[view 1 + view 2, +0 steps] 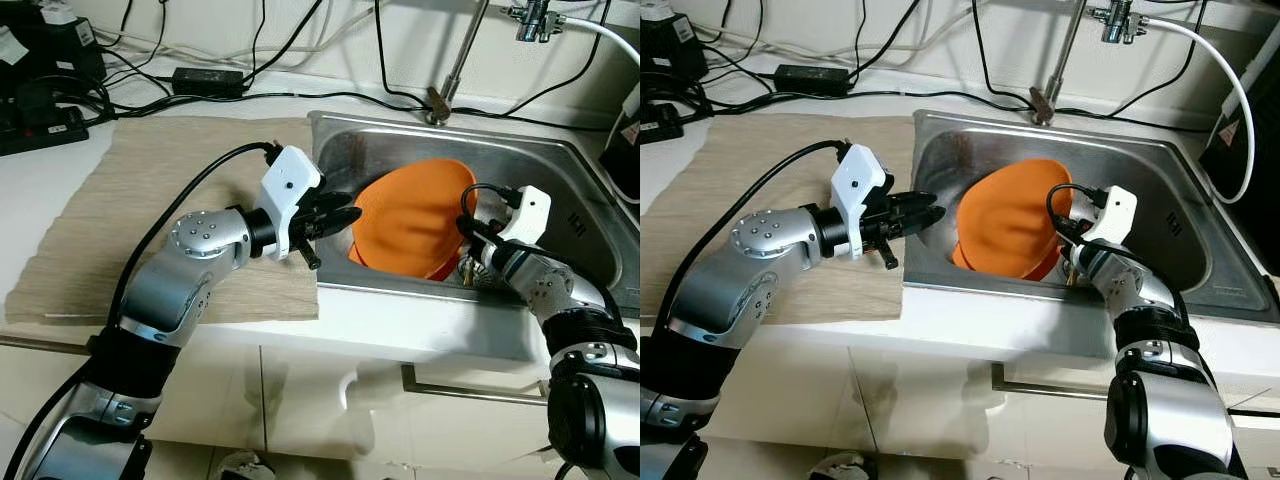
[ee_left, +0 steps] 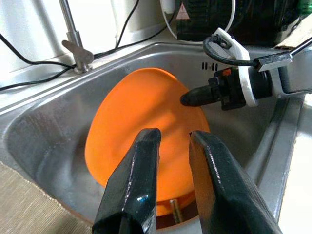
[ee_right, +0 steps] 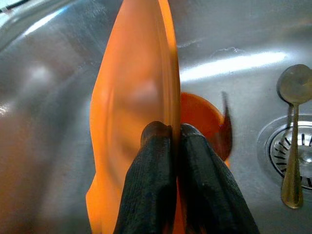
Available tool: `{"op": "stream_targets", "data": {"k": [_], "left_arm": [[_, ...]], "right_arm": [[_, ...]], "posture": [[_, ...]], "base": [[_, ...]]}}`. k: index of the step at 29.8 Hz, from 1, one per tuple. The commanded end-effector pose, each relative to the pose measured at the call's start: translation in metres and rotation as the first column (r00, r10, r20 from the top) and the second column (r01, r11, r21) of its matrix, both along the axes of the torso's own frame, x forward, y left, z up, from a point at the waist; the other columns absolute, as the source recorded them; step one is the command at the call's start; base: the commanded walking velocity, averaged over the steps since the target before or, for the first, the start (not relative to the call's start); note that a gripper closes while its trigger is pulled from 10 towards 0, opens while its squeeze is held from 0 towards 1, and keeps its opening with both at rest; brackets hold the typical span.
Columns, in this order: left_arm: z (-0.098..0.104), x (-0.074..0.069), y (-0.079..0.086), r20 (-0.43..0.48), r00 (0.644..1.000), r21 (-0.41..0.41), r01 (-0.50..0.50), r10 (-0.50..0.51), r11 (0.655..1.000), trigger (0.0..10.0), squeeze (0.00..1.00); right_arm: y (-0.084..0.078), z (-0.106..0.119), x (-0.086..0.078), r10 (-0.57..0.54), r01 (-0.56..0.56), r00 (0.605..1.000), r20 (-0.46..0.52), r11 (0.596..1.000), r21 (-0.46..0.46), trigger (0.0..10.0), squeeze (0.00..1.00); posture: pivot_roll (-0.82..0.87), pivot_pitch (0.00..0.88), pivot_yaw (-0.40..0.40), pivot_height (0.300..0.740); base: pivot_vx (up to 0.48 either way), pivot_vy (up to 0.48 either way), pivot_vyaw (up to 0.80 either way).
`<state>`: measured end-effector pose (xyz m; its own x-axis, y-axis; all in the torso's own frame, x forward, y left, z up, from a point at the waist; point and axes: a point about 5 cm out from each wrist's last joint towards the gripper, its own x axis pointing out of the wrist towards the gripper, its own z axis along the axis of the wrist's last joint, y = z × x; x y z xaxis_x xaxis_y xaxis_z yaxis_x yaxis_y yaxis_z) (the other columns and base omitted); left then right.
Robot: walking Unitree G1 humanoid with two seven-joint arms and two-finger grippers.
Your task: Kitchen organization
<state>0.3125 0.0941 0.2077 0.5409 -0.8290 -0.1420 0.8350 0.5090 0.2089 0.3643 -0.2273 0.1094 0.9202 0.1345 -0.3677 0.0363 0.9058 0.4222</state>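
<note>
Black fingers (image 3: 156, 180) of the right gripper (image 3: 171, 130) fill the lower middle of the right wrist view, their jaws pinched tight on the thin edge of an orange plate (image 3: 131, 102), which stands on its rim inside the steel sink (image 3: 48, 73). Behind the plate a second orange dish (image 3: 202, 117) lies flat on the sink floor, and at the right edge of that view a metal spoon (image 3: 292, 146) rests with its handle across the drain strainer (image 3: 300, 156). From the head cameras the plate (image 1: 415, 215) sits tilted in the middle of the basin, the right gripper (image 1: 468, 238) holding its right-hand edge. Facing the plate's left edge, the left gripper (image 1: 340, 215) hovers at the sink's left wall; its jaws stand narrowly parted and hold nothing, with a slim gap showing between the two fingers (image 2: 136, 185) in the left wrist view. Outward to the left, a beige woven mat (image 1: 150, 190) covers the white worktop (image 1: 40, 190). At the upper centre a faucet (image 1: 455, 70) rises behind the sink (image 1: 560, 170). Black cables (image 1: 300, 50) trail along the back wall, and a black power adapter (image 1: 208, 78) lies at the upper left with a power strip (image 1: 40, 125) further left.
</note>
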Motion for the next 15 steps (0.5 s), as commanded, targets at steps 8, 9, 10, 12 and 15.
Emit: {"op": "stream_targets", "data": {"k": [8, 9, 10, 12, 15], "left_arm": [[-0.001, 0.002, 0.002, 0.013, 1.000, 0.025, -0.023, 0.022, 0.999, 10.0, 0.00], [-0.001, 0.002, 0.002, 0.013, 1.000, 0.025, -0.023, 0.022, 0.999, 10.0, 0.00], [-0.001, 0.003, 0.004, 0.018, 0.999, 0.029, -0.041, 0.040, 0.999, 10.0, 0.00], [-0.001, 0.004, 0.005, 0.020, 0.999, 0.032, -0.047, 0.046, 0.998, 10.0, 0.00], [-0.001, 0.012, 0.011, 0.059, 0.986, 0.033, -0.158, 0.156, 0.987, 10.0, 0.00]], "right_arm": [[-0.027, -0.003, -0.004, -0.113, 0.109, 0.993, -0.041, 0.991, -0.083, 10.0, 1.00], [-0.027, -0.003, -0.004, -0.113, 0.109, 0.993, -0.041, 0.991, -0.083, 10.0, 1.00], [-0.031, 0.001, -0.003, -0.122, 0.119, 0.992, -0.028, 0.989, -0.090, 10.0, 1.00], [-0.032, 0.003, -0.003, -0.125, 0.123, 0.992, -0.023, 0.988, -0.092, 10.0, 1.00], [-0.043, 0.020, 0.001, -0.135, 0.138, 0.990, 0.029, 0.980, -0.141, 10.0, 1.00]], "posture": [[0.06, 0.000, -0.064, 0.740], [0.06, 0.000, -0.064, 0.740], [0.05, 0.000, -0.063, 0.740], [0.05, 0.000, -0.063, 0.740], [0.05, 0.000, -0.062, 0.740]], "base": [[0.000, 0.000, 0.00], [0.000, 0.000, 0.00], [0.000, 0.000, 0.00], [0.000, 0.000, 0.00], [0.000, 0.000, 0.00]]}}
